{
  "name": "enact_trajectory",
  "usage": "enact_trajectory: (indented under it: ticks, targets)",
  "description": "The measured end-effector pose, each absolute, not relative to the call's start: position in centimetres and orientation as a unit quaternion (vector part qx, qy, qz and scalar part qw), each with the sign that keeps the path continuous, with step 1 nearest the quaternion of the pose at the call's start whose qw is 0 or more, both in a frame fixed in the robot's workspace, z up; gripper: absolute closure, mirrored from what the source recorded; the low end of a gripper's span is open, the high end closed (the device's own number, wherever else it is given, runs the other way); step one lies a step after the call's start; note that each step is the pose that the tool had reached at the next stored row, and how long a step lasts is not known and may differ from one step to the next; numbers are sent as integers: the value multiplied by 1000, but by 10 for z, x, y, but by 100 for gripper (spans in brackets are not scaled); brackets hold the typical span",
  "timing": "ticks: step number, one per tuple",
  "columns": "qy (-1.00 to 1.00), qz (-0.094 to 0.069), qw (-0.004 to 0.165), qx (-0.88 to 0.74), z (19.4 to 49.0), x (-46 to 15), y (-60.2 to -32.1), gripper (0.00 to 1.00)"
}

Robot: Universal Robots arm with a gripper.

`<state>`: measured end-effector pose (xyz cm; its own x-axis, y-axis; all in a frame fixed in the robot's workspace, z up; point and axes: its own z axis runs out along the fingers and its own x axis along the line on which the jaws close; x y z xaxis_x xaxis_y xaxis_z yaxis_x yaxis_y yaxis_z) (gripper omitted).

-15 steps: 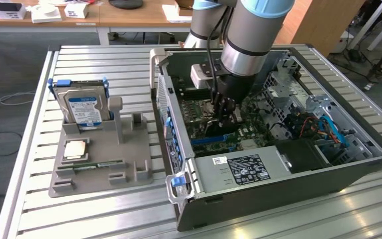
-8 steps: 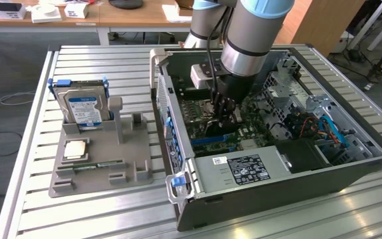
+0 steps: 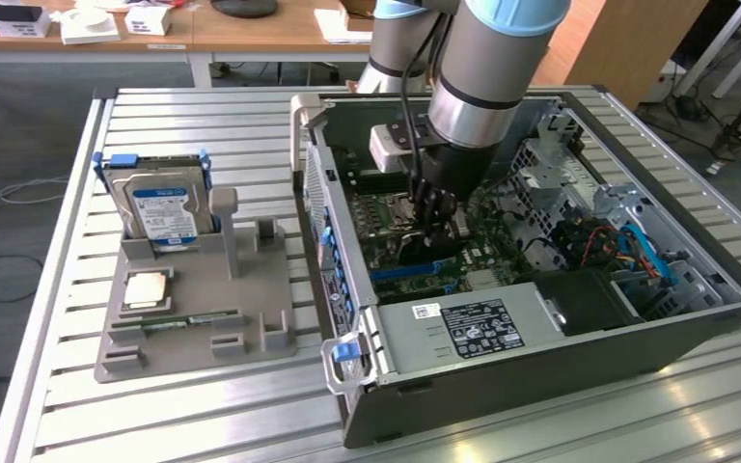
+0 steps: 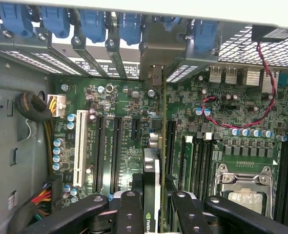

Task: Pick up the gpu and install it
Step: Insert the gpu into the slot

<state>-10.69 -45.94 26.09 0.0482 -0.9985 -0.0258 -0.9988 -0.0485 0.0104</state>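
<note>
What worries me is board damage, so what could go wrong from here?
The gpu, clamped edge-on in the end effector, stands among several parallel slots; slightly off, it could press on the board instead. It could also catch on the rear frame by the blue latches.

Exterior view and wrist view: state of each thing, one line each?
gpu: on edge inside the case, gripped, over the motherboard slots; seating unclear.
pincer: shut on gpu.
computer case: on its side, side open.
hard drive: upright in grey holder.
CPU: flat on grey holder.
RAM stick: lying in grey holder.
</note>
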Motion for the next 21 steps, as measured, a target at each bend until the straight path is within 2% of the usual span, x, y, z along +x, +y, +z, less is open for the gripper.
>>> enact_trajectory:
  ticks: [21]
  targets:
    - [690,13,5,-723,261,-107,-458,73]
